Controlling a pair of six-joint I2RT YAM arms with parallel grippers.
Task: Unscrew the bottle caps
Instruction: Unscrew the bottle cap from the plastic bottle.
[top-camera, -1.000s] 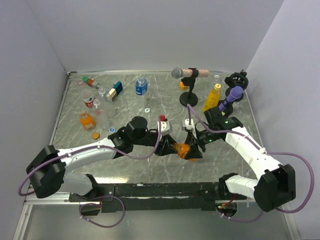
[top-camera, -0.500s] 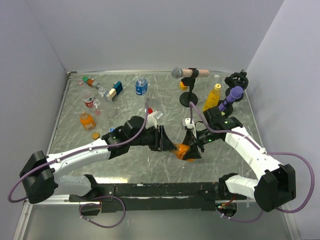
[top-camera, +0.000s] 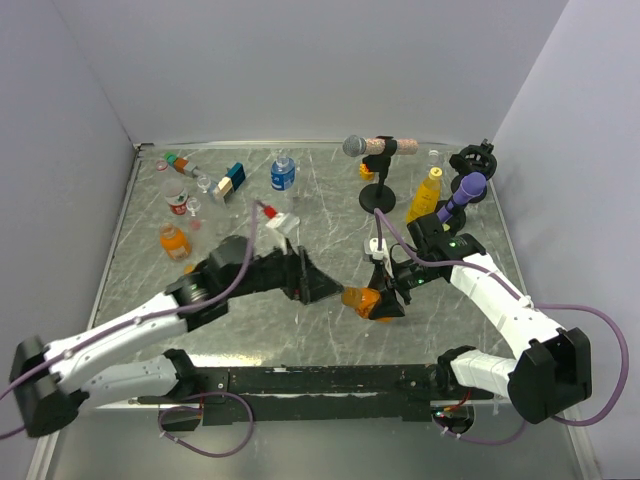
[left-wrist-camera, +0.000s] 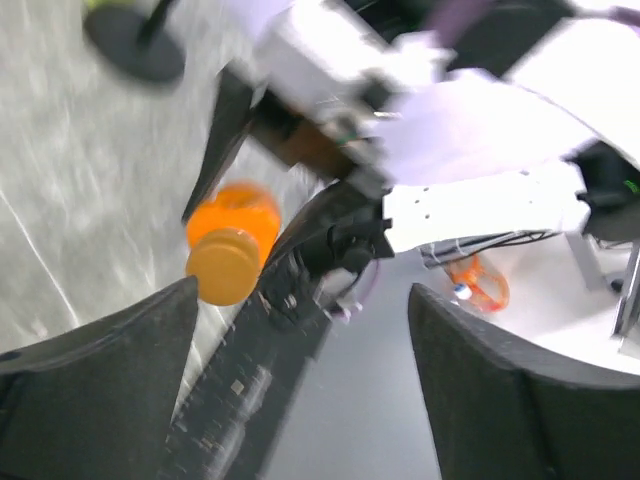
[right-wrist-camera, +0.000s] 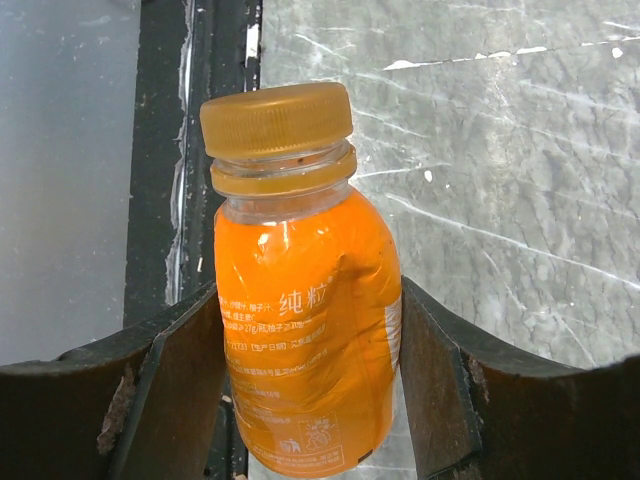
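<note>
Right now my right hand is clenching the orange bottle by its body, holding it on its side in the air over the worktop. The orange cap is sitting on its neck, pointing toward my left hand. That hand is hanging released just beside it, fingers spread and grasping nothing. A blue-labelled bottle is standing by the far edge.
</note>
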